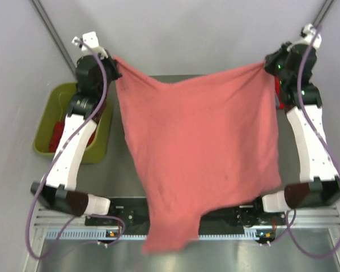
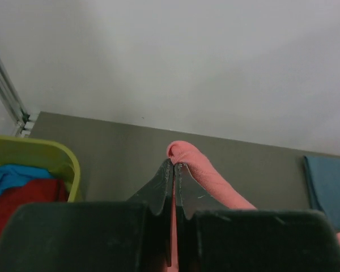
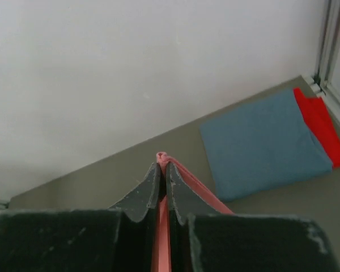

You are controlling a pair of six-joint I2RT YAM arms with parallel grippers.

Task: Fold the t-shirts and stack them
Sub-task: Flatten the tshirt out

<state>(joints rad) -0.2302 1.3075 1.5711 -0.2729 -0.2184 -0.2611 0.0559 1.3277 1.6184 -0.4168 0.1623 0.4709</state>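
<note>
Pink shirt [image 1: 198, 153] hangs spread between both raised arms, its lower hem trailing over the arm bases at the near edge.

Step in hand (my reading): lay it flat on the table [image 2: 113, 153] for folding. Do it well by lowering both corners together, level and taut, so the hem lands first and the cloth is drawn smooth. Keep it off the folded blue shirt [image 3: 266, 141], which lies on a red shirt [image 3: 323, 127].

Jaws: left gripper [image 2: 174, 165] and right gripper [image 3: 163, 165] are each clenched on a pinch of pink cloth, with no gap showing.
</note>
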